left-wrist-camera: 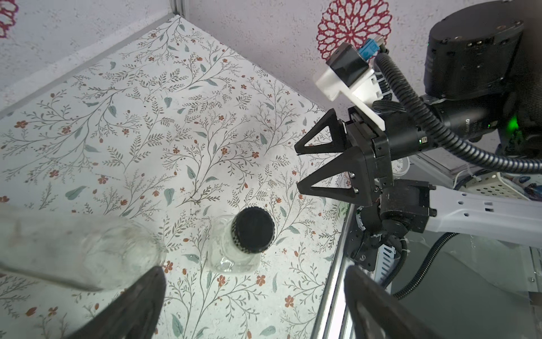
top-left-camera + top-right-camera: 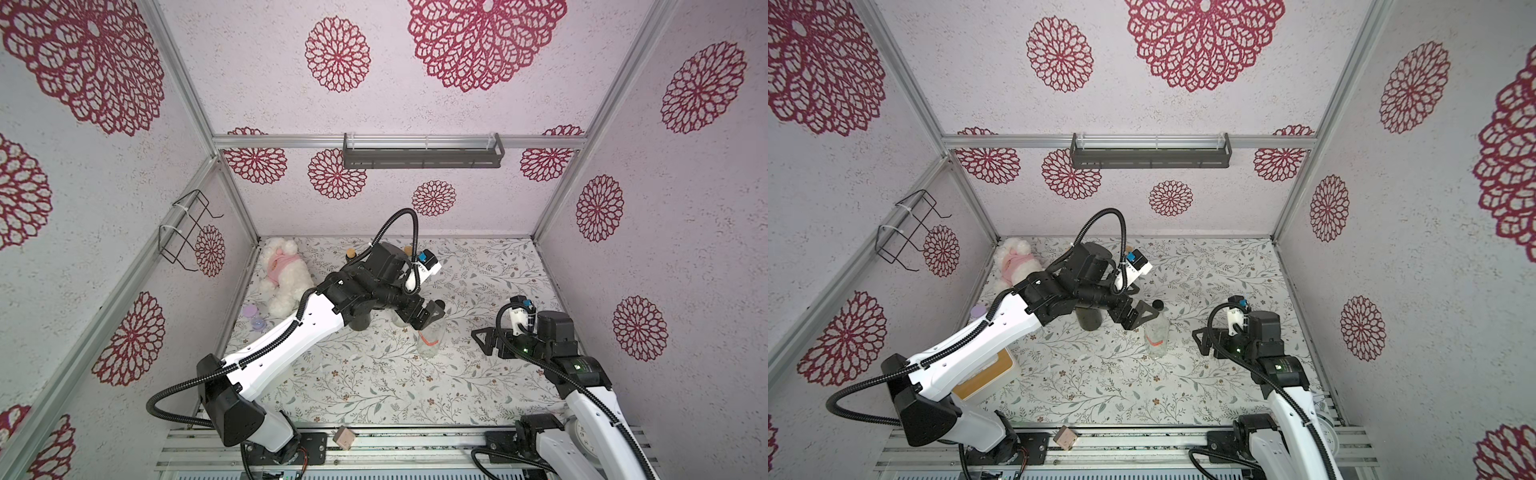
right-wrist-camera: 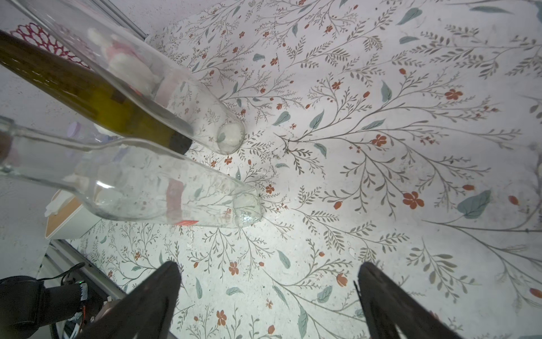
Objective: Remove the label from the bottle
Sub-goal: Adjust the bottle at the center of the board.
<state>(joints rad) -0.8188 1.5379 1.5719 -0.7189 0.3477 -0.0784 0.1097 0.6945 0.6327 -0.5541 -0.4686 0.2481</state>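
Wide-spread left gripper (image 2: 429, 314) is hovering empty. I'm seeing capped clear bottle (image 2: 434, 332) standing upright on table (image 2: 374, 386) just ahead of its fingertips. Reddish label (image 2: 430, 343) is clinging to bottle's side. Opposite, right gripper (image 2: 482, 338) is gaping wide, holding nothing, bottle standing apart from its tips.

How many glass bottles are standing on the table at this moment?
3. A clear bottle with a red label scrap stands near the centre; a dark bottle stands to its left; a plain clear bottle stands between them. The left arm may hide others.
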